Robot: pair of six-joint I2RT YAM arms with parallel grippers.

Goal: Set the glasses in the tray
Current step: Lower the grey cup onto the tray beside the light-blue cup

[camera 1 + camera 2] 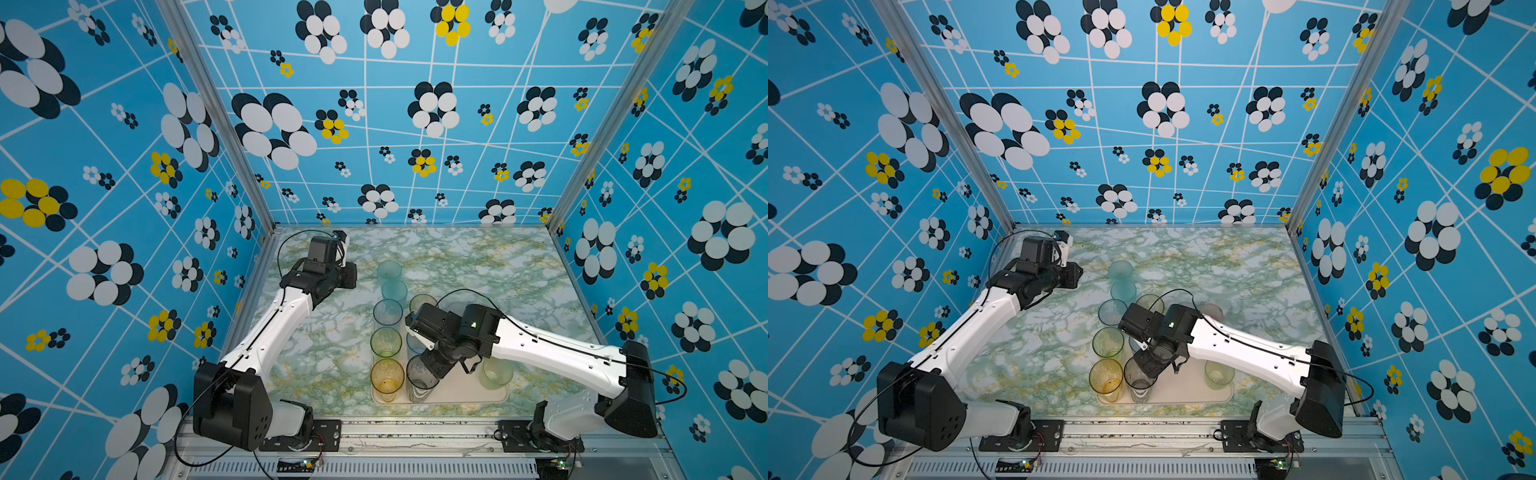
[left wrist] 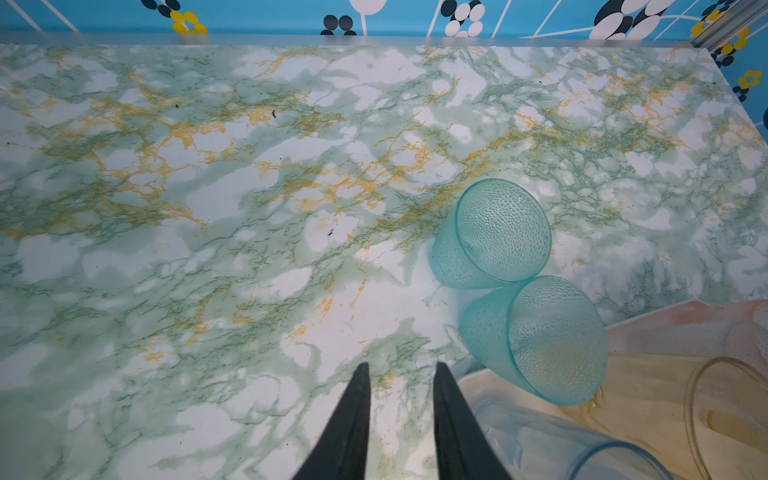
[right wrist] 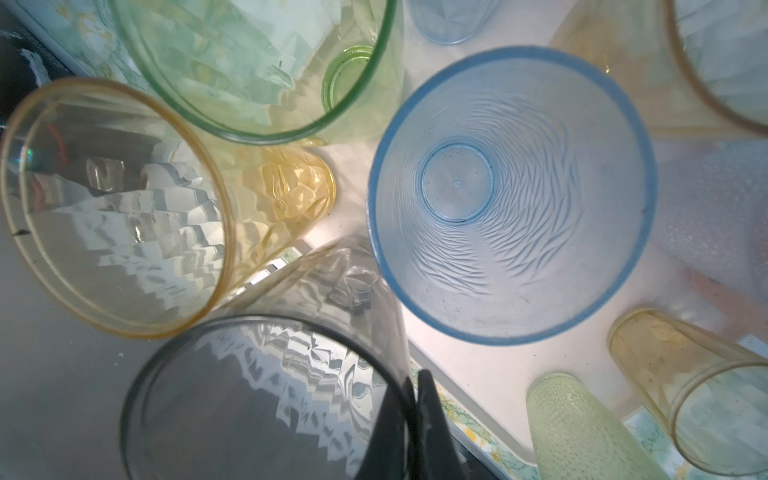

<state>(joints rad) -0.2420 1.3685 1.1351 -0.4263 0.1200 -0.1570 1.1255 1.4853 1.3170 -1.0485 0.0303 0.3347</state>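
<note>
Found left gripper (image 2: 401,368) slightly parted, empty, above table (image 2: 208,208); beyond it, teal glass (image 2: 498,232) outside tray (image 1: 457,395). Saw right gripper (image 3: 417,376) pinched on wall of grey glass (image 3: 257,399), at tray's near edge, just beside amber glass (image 1: 387,380). Noted pale green glass (image 1: 496,372) in tray at right. Probably needed to lower straight, set base fully inside rim, then open and rise without knocking neighbours.

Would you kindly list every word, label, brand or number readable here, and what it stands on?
None can be read. The glasses, the tray and the marbled tabletop show no lettering; a small white mark on the left arm is too small to read.
</note>
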